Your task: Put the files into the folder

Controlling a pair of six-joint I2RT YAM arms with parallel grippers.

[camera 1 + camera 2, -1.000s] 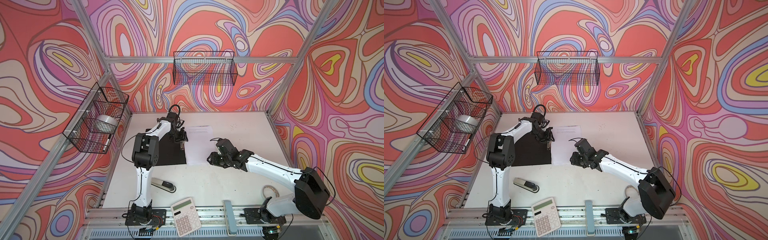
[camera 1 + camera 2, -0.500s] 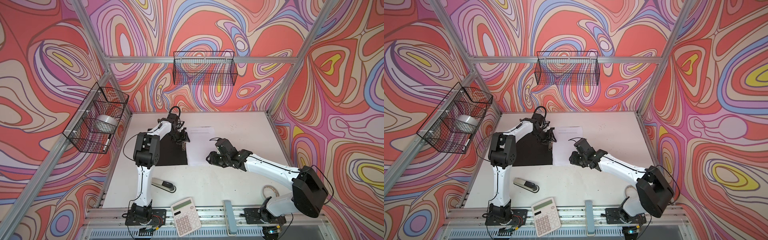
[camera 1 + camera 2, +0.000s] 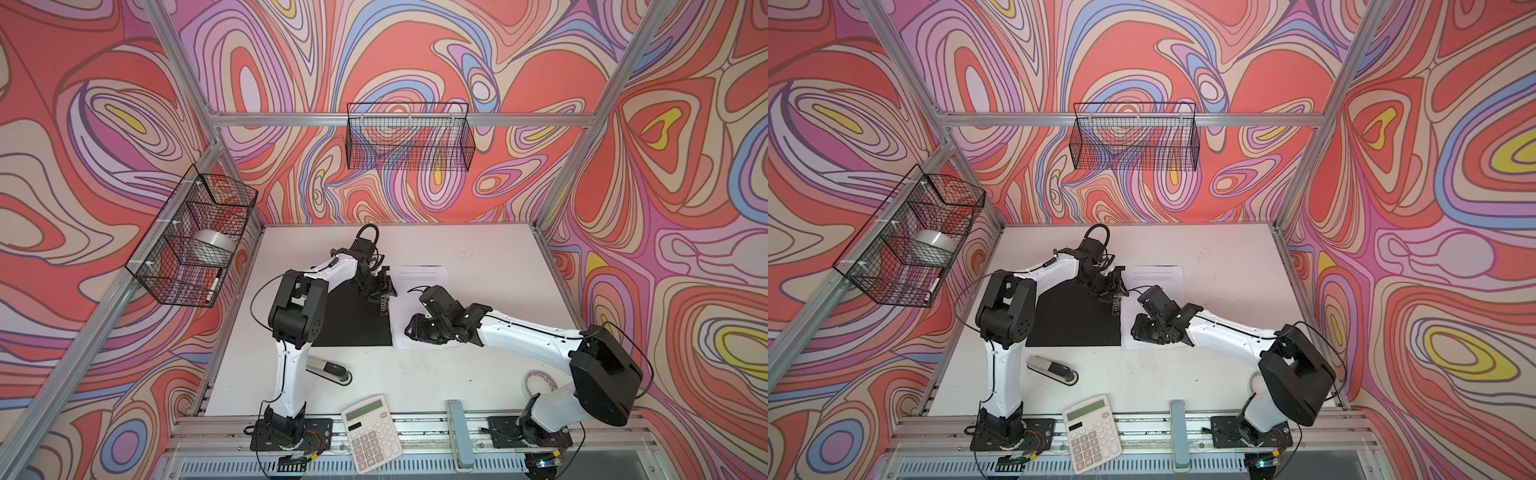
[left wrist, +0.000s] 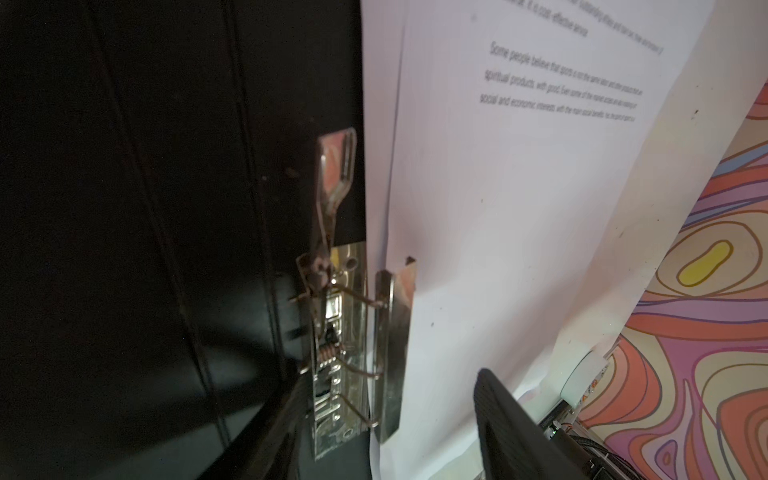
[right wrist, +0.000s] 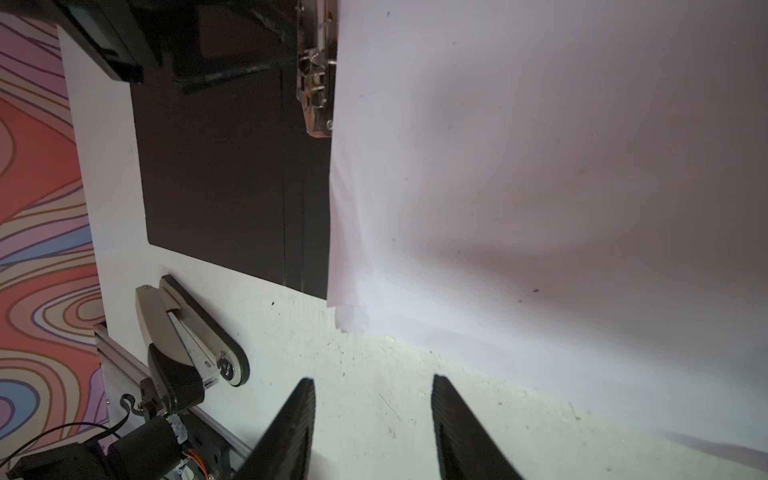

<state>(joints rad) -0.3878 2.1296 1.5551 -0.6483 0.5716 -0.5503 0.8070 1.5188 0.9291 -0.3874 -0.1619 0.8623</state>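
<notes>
The folder (image 3: 353,324) (image 3: 1075,320) lies open on the white table, black inside up. The files (image 3: 419,278) (image 3: 1158,276) are white printed sheets on its right half, their edge against the metal spine clip (image 4: 349,332). My left gripper (image 3: 384,297) (image 3: 1116,297) (image 4: 395,424) hangs open over the clip, with one finger on the black side and the other above the paper (image 4: 519,208). Near the sheets' front corner my right gripper (image 3: 415,330) (image 3: 1138,330) (image 5: 374,380) is open over bare table, holding nothing. The files (image 5: 540,166) lie just ahead of it.
A stapler (image 3: 330,372) (image 5: 195,332) lies in front of the folder. A calculator (image 3: 372,432) and a grey bar (image 3: 457,432) rest on the front rail. A tape roll (image 3: 538,380) sits by the right arm's base. Wire baskets (image 3: 409,137) (image 3: 195,237) hang on the walls.
My left gripper has shifted a little rightward and nearer, the folder and its clip sliding with it. The right gripper has crept slightly leftward. Both stay open.
</notes>
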